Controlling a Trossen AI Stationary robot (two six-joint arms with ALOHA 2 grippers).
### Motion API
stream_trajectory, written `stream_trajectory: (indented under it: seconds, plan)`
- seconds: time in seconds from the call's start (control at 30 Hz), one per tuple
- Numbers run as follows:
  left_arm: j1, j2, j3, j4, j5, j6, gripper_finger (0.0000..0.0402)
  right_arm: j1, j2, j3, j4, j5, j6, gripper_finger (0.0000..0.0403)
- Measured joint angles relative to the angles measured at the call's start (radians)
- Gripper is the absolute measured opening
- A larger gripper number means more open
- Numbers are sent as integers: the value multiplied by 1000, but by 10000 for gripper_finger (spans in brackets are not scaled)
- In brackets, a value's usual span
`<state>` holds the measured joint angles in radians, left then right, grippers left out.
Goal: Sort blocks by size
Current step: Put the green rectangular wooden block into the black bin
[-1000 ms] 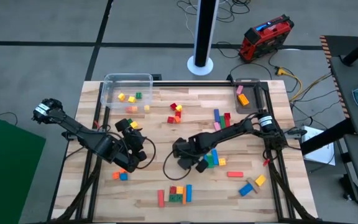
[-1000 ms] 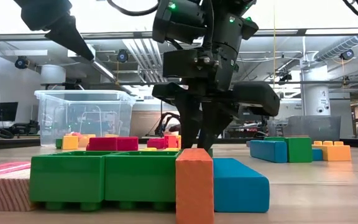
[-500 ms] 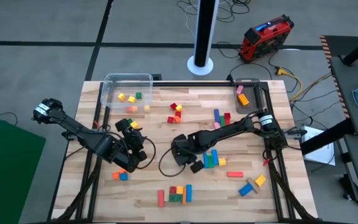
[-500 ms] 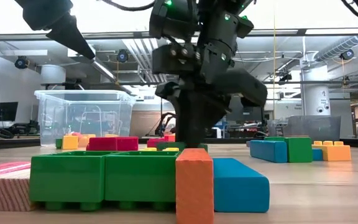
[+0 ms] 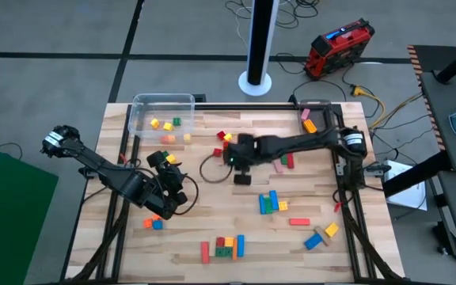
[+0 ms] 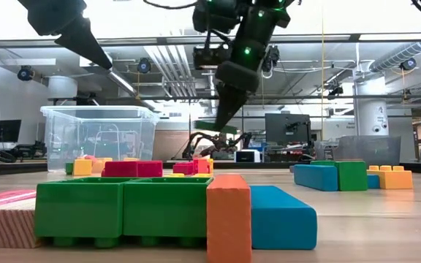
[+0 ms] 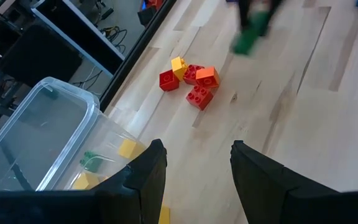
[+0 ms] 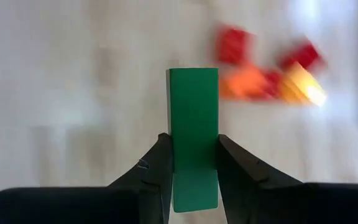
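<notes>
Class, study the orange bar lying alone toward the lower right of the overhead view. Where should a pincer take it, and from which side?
Grip the orange bar at its middle, across its two long sides, coming straight down from above. It lies flat with bare wood all around it, and its narrow width suits the fingers.

A robotics lab or workshop is indicated; a wooden desk (image 5: pixel 212 229) is set on a grey concrete floor (image 5: pixel 70 32); exposed ceiling pipes (image 6: pixel 159 62) and monitors (image 6: pixel 287 130) are seen behind; loose cables (image 5: pixel 362 99) and a red power unit (image 5: pixel 337 47) lie nearby.
</notes>
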<state>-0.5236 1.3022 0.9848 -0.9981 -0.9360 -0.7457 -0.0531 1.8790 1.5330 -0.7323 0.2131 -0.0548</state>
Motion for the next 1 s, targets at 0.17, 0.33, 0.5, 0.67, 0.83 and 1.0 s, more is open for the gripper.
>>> stream_trajectory:
  seconds: [0.17, 0.33, 0.5, 0.67, 0.83, 1.0]
  plan:
    - [0, 0, 0, 0, -1, 5, 157, -92, -35, -1, -144, 72, 139, 89]
    - [0, 0, -10, 1, -1, 5, 157, -192, -57, -9, -264, 77, 221, 85]
    - [0, 0, -31, 4, -1, 5, 157, -276, -74, -10, -371, 193, 260, 85]
    - [0, 0, -59, 4, 0, 4, 157, -350, -116, -11, -471, 344, 345, 86]
    - [3, 0, -65, 1, -47, 16, 157, -436, -160, -11, -560, 455, 448, 85]
    - [10, 0, -65, 2, -76, 70, 157, -553, -170, -24, -625, 471, 527, 85]
